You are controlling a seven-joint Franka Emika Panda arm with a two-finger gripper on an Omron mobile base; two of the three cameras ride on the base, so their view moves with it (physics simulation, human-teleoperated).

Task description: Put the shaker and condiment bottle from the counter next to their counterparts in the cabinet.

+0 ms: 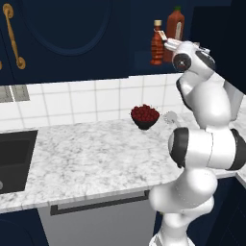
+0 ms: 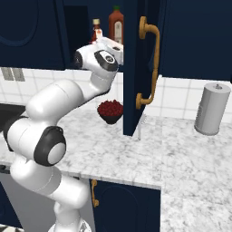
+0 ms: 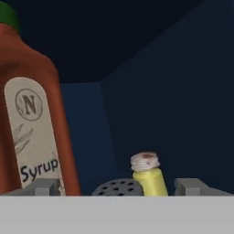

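My gripper [image 3: 119,188] is up inside the navy cabinet [image 1: 142,61], open. Its two fingertips [image 3: 43,187] stand wide apart on either side of the shaker's grey perforated cap [image 3: 117,186], with gaps on both sides; the shaker's body is hidden below. Just right of that cap stands the small yellow shaker [image 3: 148,177]. The tall red bottle with a green cap and "Syrup" label [image 3: 32,128] fills the left of the hand view. On the shelf, the small red-orange condiment bottle [image 1: 156,44] [image 2: 96,31] stands beside the tall bottle [image 1: 176,24] [image 2: 116,25].
A dark bowl of red fruit [image 1: 144,116] [image 2: 110,111] sits on the marble counter [image 1: 96,153] under the cabinet. The sink [image 1: 12,153] is at the left. The open navy door with its brass handle [image 2: 152,59] hangs right of the arm. A paper towel roll [image 2: 212,108] stands far right.
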